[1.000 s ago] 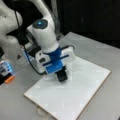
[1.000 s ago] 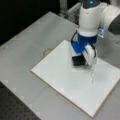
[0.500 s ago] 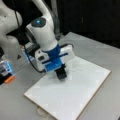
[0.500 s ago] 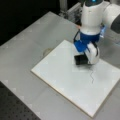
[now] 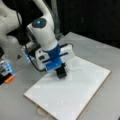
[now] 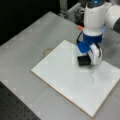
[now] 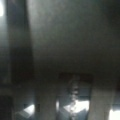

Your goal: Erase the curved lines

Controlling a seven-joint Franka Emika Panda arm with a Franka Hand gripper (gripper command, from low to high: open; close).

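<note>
The white board (image 5: 75,97) (image 6: 62,75) lies flat on the grey table in both front views. My gripper (image 5: 60,68) (image 6: 87,55), with a blue mount, points straight down over it and is shut on a black eraser block (image 5: 61,74) (image 6: 83,60) that rests on the board. The curve lines (image 6: 92,75) show as a thin dark squiggle just to the right of and below the eraser in a front view, and as a faint mark (image 5: 76,69) right beside the eraser in a front view. The wrist view is mostly dark, with a faint speckled streak (image 7: 73,96) low in the middle.
A small orange piece (image 5: 9,79) and a blue-lit device (image 5: 6,67) sit off the board at a front view's left. A round ring mark (image 6: 47,51) is on the table by the board's edge. The arm's base and cables (image 5: 27,53) stand behind the board.
The gripper with the eraser has slid a little across the board toward the squiggle, rightward in one front view.
</note>
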